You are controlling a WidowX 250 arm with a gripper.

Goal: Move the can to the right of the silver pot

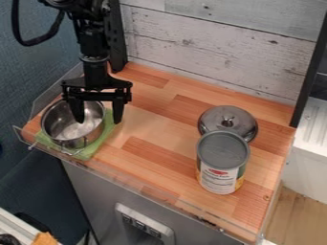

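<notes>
Camera view, black gripper (99, 122) spread wide at the silver pot (55, 125) on a green mat (94, 147), upright can (222, 165) well apart, beside a metal lid (216, 116)

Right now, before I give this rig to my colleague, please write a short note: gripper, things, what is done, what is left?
Gripper: open, fingers apart above the right rim of the round silver metal pot; contact unclear.
Pot: on the green mat, left end of the wooden counter.
Can: the grey-topped cylindrical can stands upright, just in front of the round metal lid.
Done: the can is right of the pot in this view, well apart.
Left: probably only moving the gripper clear.
</notes>
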